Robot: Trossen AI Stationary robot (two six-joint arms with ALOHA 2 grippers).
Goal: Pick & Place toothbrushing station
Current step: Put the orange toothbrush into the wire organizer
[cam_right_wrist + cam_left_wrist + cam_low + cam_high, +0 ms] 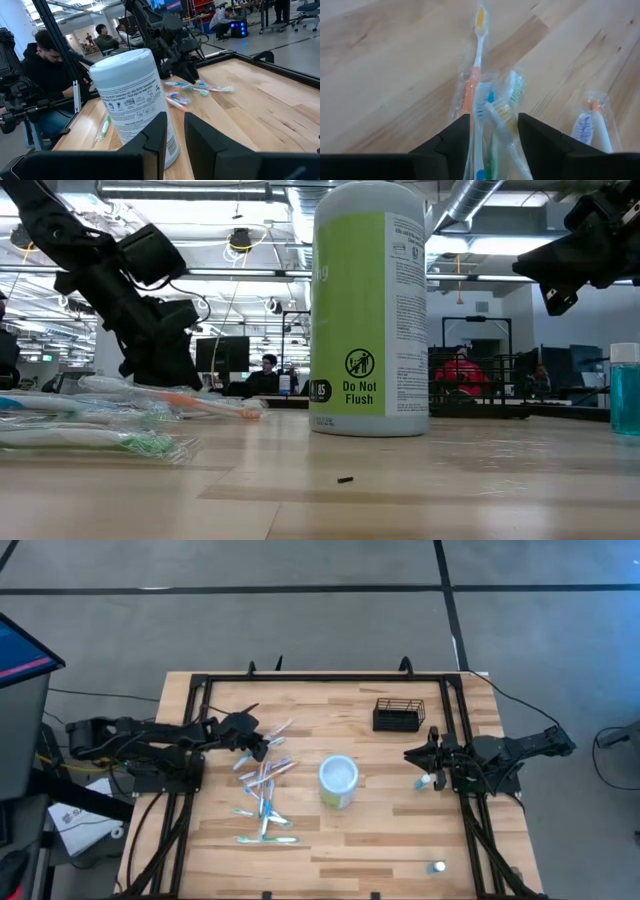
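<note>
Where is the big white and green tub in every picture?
High view: the tub stands mid-table, seen from above.
Low view: tub fills the centre, its green label facing us.
Left wrist view: not in it.
Right wrist view: tub just past the right gripper.
Shared landmark: the toothbrushes beside the tub, under the left gripper.

Tabletop (pixel 380 840): pale wood planks, matt. Toothbrushes (pixel 262 785): plastic, glossy clear wrappers. Basket (pixel 398 715): black wire mesh.

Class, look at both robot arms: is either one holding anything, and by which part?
Nothing is held. The left gripper stands open astride clear-wrapped plastic toothbrushes on the table, not closed on them. The right gripper hangs empty.
</note>
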